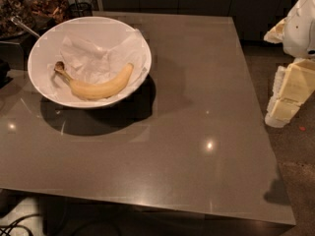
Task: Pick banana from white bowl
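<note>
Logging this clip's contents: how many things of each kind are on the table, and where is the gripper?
banana: 1
white bowl: 1
crumpled paper lining: 1
Total: 3
The gripper is beyond the right edge of the table, well apart from the bowl.

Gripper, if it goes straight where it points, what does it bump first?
The gripper at the right edge points down, so likely the floor beside the table, maybe the table's edge; depth is unclear. Not the bowl.
</note>
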`<action>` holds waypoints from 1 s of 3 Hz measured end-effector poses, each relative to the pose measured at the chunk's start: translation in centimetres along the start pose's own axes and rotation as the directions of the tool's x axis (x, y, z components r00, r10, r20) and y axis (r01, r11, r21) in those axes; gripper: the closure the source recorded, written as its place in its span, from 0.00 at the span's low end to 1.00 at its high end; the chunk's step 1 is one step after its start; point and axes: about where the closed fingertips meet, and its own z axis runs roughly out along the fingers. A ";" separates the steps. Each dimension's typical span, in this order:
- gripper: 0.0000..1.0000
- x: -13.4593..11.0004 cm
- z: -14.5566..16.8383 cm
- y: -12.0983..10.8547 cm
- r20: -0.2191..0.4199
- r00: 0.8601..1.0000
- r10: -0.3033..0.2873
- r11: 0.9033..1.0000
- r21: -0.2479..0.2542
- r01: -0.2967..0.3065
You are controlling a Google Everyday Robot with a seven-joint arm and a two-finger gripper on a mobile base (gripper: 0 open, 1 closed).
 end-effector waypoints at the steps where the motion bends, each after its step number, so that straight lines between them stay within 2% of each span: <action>1: 0.00 -2.5 -0.2 -1.3 -0.014 0.999 -0.033 0.999 -0.010 0.033; 2: 0.00 -6.2 -0.4 -3.0 -0.041 0.994 -0.105 0.994 -0.018 0.105; 3: 0.00 -7.3 -0.7 -3.4 -0.022 0.993 -0.120 0.993 0.009 0.120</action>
